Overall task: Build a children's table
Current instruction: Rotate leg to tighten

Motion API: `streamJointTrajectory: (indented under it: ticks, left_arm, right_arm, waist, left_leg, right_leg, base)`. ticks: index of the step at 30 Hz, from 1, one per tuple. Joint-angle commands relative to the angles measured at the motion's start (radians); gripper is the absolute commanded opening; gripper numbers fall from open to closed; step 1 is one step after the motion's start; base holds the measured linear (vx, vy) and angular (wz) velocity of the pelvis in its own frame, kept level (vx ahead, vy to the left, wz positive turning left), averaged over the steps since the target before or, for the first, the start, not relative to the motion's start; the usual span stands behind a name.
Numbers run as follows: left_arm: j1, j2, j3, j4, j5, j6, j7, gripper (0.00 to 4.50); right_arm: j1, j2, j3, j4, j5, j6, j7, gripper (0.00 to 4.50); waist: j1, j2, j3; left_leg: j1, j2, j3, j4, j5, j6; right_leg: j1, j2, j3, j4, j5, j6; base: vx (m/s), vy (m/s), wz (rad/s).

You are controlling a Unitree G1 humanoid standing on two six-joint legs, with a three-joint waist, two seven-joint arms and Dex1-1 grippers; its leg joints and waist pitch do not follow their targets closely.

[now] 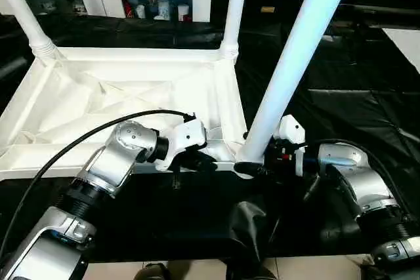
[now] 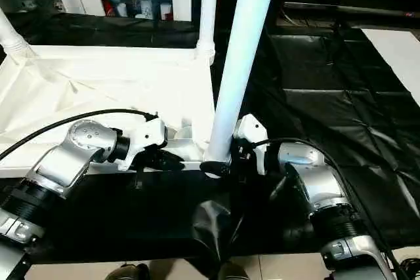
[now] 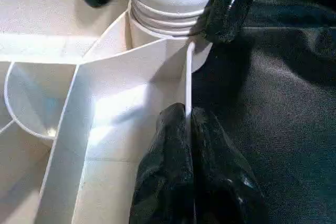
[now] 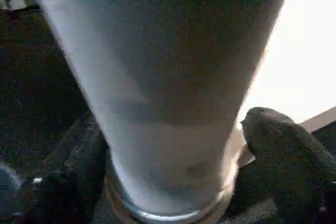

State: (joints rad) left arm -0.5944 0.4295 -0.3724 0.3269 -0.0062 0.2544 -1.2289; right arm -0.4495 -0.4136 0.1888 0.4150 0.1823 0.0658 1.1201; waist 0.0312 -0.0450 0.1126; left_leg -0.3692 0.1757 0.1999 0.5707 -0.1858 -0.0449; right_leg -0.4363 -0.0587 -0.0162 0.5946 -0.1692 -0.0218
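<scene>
Left gripper point(image 3: 190, 129): pinched onto the near rim of the tabletop point(image 1: 98, 96), lower centre of frame.
Right gripper point(image 1: 252, 167): clasping the flared base of the near leg point(image 1: 289, 63) at its corner socket, centre.
Tabletop: upside down, ribs showing, centre left on black sheeting point(image 1: 354, 90).
Two far legs point(image 1: 235, 4): upright in rear sockets, upper frame.

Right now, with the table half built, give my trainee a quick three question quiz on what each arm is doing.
1. True or false: the left gripper pinches the tabletop's rim wall.
2. The right gripper's jaws are around: A) the nearest leg's base, B) a cable, C) the black sheet.
3. How many legs stand upright in corner sockets?

Key: 1 true. 2 A. 3 three: the nearest leg, the far right leg and the far left leg.
</scene>
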Motion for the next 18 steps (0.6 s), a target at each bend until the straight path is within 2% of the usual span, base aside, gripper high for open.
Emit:
streamJointTrajectory:
  ticks: [1,5,7,13,15,18]
  left_arm:
    - [0.016,-0.008,-0.036,-0.010,-0.012,0.004,-0.024,0.00]
    - [0.022,-0.007,-0.033,-0.019,-0.010,0.011,-0.028,0.00]
    - [0.024,-0.007,-0.033,-0.021,-0.011,0.012,-0.029,0.00]
    - [0.027,-0.006,-0.035,-0.018,-0.013,0.019,-0.038,0.00]
    - [0.027,-0.013,-0.033,-0.009,-0.010,0.024,-0.025,0.00]
    - [0.011,-0.052,-0.024,0.046,0.026,0.034,0.073,0.00]
  right_arm:
    - [-0.007,-0.015,0.012,0.014,-0.027,-0.011,-0.008,3.63]
    - [-0.001,-0.007,0.006,0.013,-0.018,-0.007,-0.006,3.33]
    - [0.002,-0.003,0.005,0.011,-0.015,-0.006,-0.007,3.04]
    - [0.013,0.014,-0.009,0.012,0.003,0.013,-0.018,2.74]
    - [0.014,0.028,-0.019,0.024,0.002,0.028,-0.056,2.74]
    - [0.004,0.075,-0.050,0.081,-0.029,0.027,-0.213,2.72]
  waist:
    - [-0.002,-0.006,-0.072]
    - [-0.002,-0.005,-0.073]
    - [-0.003,-0.005,-0.074]
    - [-0.003,-0.006,-0.076]
    - [-0.003,-0.005,-0.076]
    - [-0.010,-0.006,-0.071]
  left_leg:
    - [0.009,0.047,-0.013,-0.047,-0.084,0.119]
    - [0.009,0.048,-0.014,-0.047,-0.089,0.118]
    - [0.009,0.048,-0.014,-0.046,-0.085,0.118]
    - [0.008,0.046,-0.013,-0.043,-0.068,0.128]
    - [0.008,0.047,-0.013,-0.043,-0.069,0.128]
    - [0.007,0.046,-0.015,-0.046,-0.102,0.104]
  right_leg:
    - [0.068,-0.066,0.039,-0.052,-0.083,-0.269]
    - [0.069,-0.066,0.038,-0.053,-0.099,-0.269]
    - [0.069,-0.066,0.038,-0.051,-0.092,-0.270]
    - [0.072,-0.065,0.038,-0.047,-0.059,-0.278]
    - [0.071,-0.065,0.037,-0.047,-0.063,-0.280]
    - [0.067,-0.066,0.036,-0.055,-0.132,-0.267]
  base:
    - [0.000,0.000,0.00]
    - [0.000,0.000,0.00]
    - [0.000,0.000,0.00]
    - [0.000,0.000,0.00]
    - [0.000,0.000,0.00]
    - [0.000,0.000,0.00]
